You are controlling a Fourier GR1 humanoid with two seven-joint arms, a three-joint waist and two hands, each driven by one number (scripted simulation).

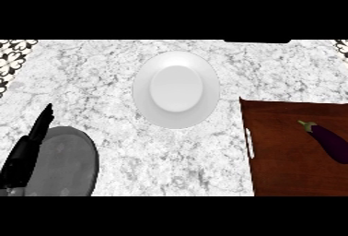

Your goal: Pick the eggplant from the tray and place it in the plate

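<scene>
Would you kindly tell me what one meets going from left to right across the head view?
First the left robot hand, open at the left edge, then the white plate, the brown tray, and finally the eggplant lying on the tray's right part.

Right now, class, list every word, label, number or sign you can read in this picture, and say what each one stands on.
None: no text can be read anywhere. The white plate, the brown tray, the eggplant and the marble counter carry no writing, label or number.
</scene>
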